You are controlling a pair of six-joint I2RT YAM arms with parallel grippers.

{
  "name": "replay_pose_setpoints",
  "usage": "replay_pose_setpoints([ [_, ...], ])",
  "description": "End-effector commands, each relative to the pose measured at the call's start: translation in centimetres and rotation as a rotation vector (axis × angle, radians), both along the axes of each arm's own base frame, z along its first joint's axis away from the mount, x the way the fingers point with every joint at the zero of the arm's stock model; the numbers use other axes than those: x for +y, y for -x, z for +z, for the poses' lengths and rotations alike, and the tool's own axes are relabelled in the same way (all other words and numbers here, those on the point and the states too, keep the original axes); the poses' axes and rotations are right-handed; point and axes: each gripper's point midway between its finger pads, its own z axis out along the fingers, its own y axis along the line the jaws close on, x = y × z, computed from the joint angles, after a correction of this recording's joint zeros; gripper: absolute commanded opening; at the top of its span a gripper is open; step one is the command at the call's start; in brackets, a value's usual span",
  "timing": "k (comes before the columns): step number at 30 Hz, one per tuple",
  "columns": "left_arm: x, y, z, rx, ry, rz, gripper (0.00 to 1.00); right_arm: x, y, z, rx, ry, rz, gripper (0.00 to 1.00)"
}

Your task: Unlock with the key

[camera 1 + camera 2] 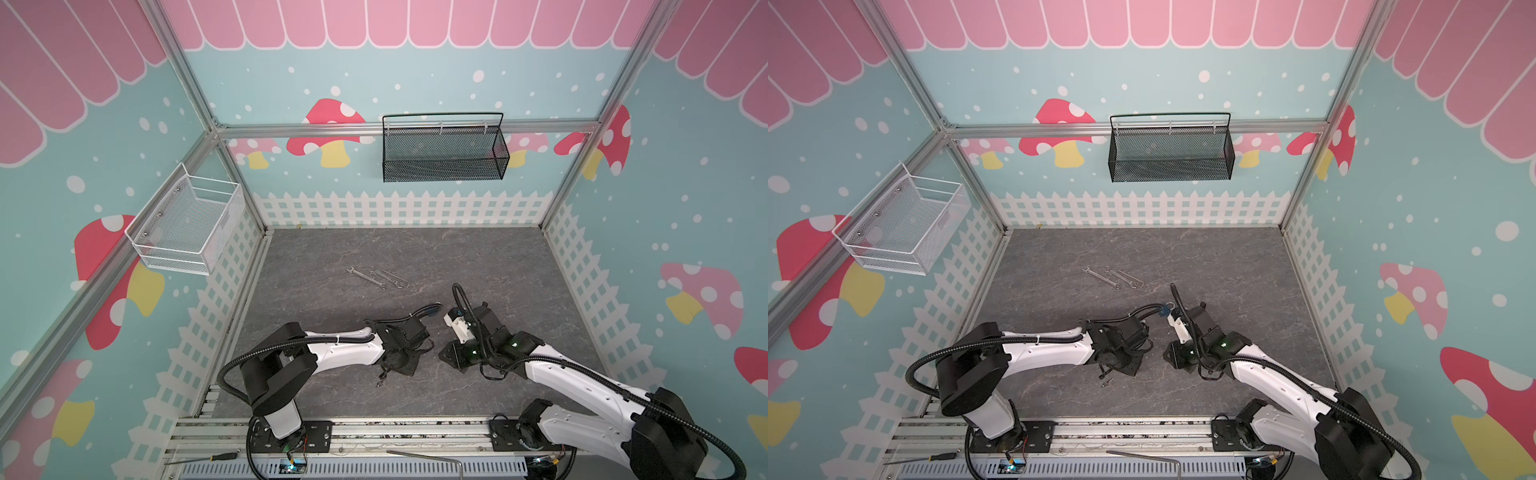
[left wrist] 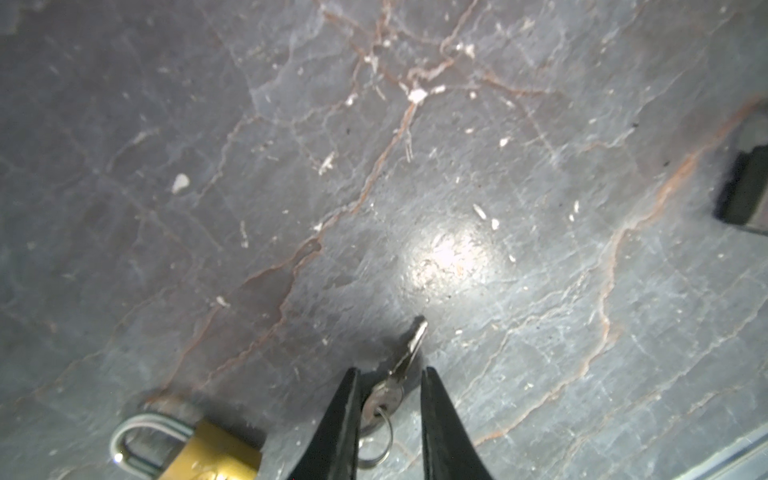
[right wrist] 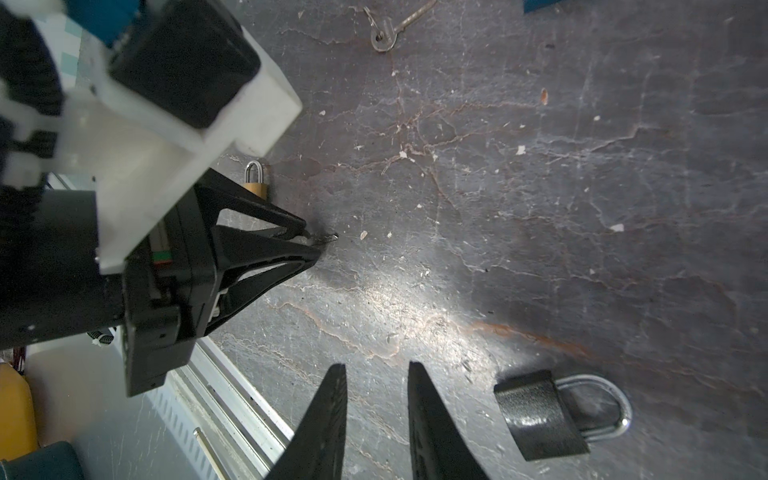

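A small silver key (image 2: pixel 412 341) on a split ring lies on the grey table. My left gripper (image 2: pixel 388 370) is open, low over the table, with a finger on each side of the key's head. A gap shows on one side of the head. From the right wrist view the key's tip (image 3: pixel 333 237) pokes out past the left gripper (image 3: pixel 312 243). A brass padlock (image 2: pixel 208 451) lies shut close beside it. My right gripper (image 3: pixel 376 368) is open and empty, and a black padlock (image 3: pixel 540 419) lies shut just beside it. In both top views the two grippers (image 1: pixel 384 374) (image 1: pixel 446 355) face each other near the table's front.
A second key (image 3: pixel 384 35) lies farther off, near a blue thing (image 1: pixel 1168 309). Two wrenches (image 1: pixel 376 278) lie mid-table. A white basket (image 1: pixel 187 224) hangs on the left wall, a black basket (image 1: pixel 444 149) on the back rail. The metal frame rail (image 3: pixel 232 395) edges the table.
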Motion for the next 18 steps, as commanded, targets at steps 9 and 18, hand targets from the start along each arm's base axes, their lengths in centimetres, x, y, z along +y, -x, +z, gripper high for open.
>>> replay_pose_setpoints([
  [9,-0.5,2.5,1.1,0.108,0.029,0.256,0.31,0.3,-0.1,0.0,0.027,-0.042,-0.006,0.29],
  [18,0.5,-0.2,4.6,0.036,0.201,0.409,0.40,0.5,1.3,-0.1,0.112,-0.084,-0.055,0.34],
])
